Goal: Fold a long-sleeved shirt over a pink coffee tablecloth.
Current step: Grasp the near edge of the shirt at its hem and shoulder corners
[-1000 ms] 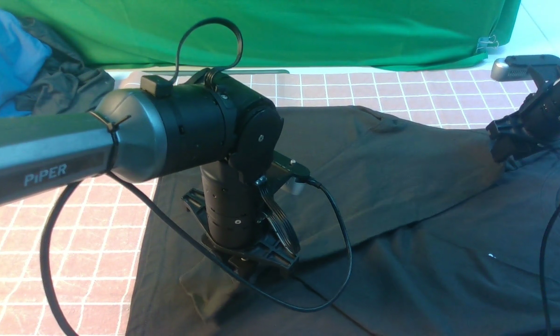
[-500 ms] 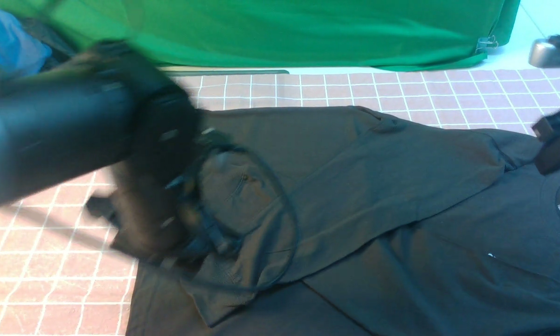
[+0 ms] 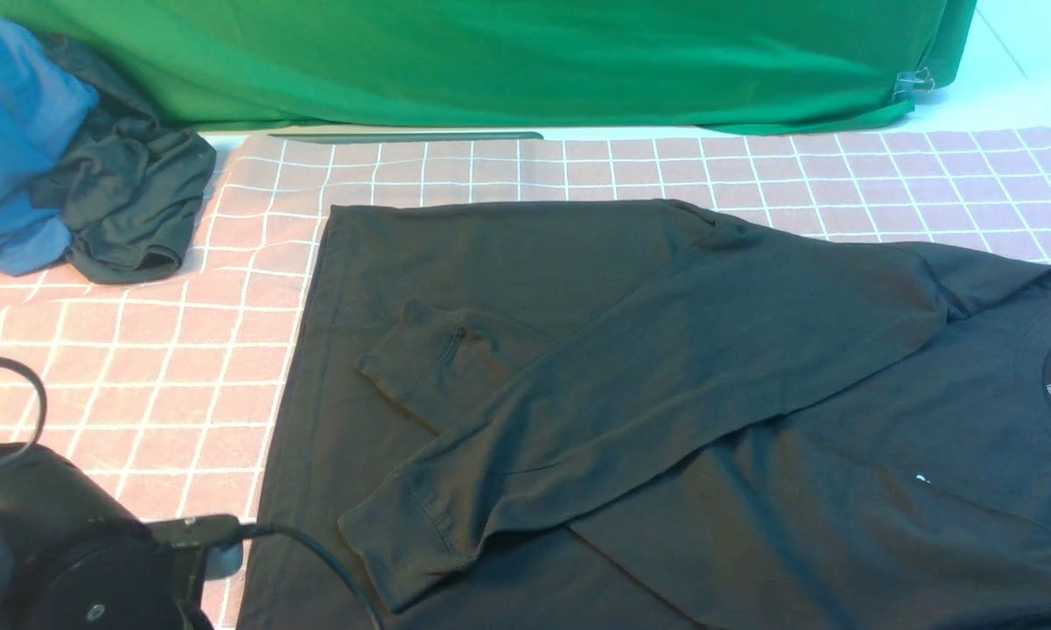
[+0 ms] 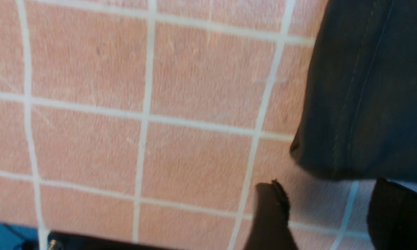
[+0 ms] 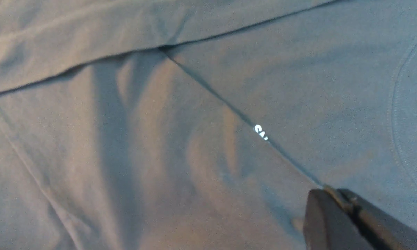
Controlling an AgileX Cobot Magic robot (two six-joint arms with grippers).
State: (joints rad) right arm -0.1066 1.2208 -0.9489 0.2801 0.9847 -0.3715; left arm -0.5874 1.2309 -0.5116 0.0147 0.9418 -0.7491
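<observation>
Nearest me, my left arm has pulled back into the near left corner; a second ago it stood planted on the lower part of the shirt with its tip down at a cuff. Its wrist camera shows the left gripper with fingers spread wide and nothing between them, hanging over the pink tablecloth just beside the shirt's hem corner; so the cloth has been let go. The shirt lies flat on the tablecloth, hem to my left and collar to my right; one sleeve lies slantwise across the body, its cuff near the hem, and a second cuff peeps out from under it. The right arm, which a second ago showed at the right edge by the shoulder, has left the front view; from its own camera the right gripper has its fingers pressed together above the chest near the collar, and I see no cloth caught in them; a sliver of white print shows at a fold line. I judge the sleeve stage done and the body fold next, with both arms off the fabric. Farther off, a blue garment and a dark garment sit heaped at the far left; the green cloth hangs behind.
</observation>
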